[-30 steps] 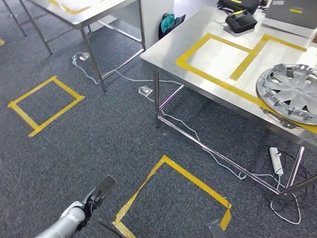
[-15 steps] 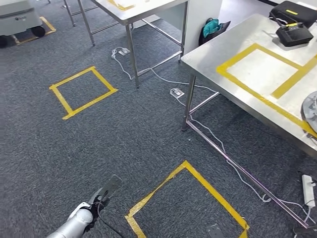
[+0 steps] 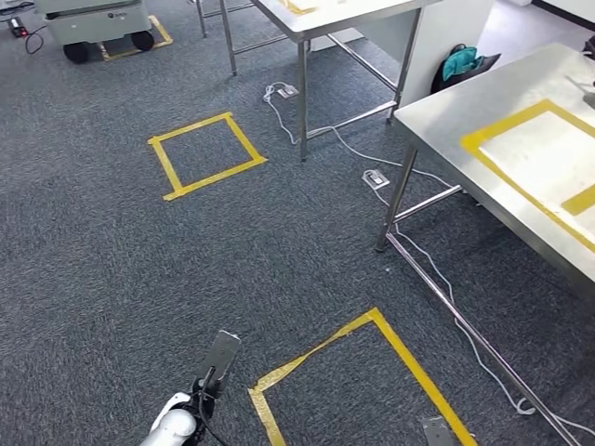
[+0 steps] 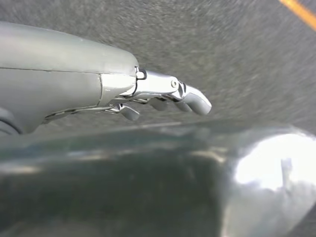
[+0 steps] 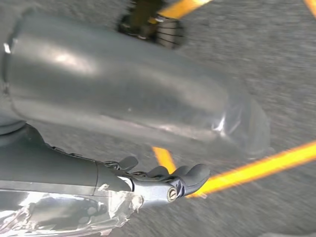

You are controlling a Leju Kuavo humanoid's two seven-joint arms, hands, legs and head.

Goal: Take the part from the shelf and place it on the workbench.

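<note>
The steel workbench point(image 3: 449, 116) stands at the right of the head view, with yellow tape lines point(image 3: 491, 153) marking its top. My left hand point(image 3: 219, 356) hangs low over the grey carpet at the bottom, its fingers point(image 4: 186, 96) stretched out and holding nothing. My right hand point(image 3: 435, 432) peeks in at the bottom edge near a taped floor square; in the right wrist view its fingers point(image 5: 186, 177) are also straight with nothing in them.
A second steel table point(image 3: 337, 14) stands at the back. Two yellow tape squares point(image 3: 207, 153) point(image 3: 364, 372) mark the carpet. Cables and power sockets point(image 3: 376, 177) run under the tables. A wheeled grey cart point(image 3: 91, 19) sits far left, and a teal bag point(image 3: 459, 63) leans behind the workbench.
The camera has swung left: the whole scene has shifted right, and the silver wheel cover on the workbench has left the picture. Both arms still hang low.
</note>
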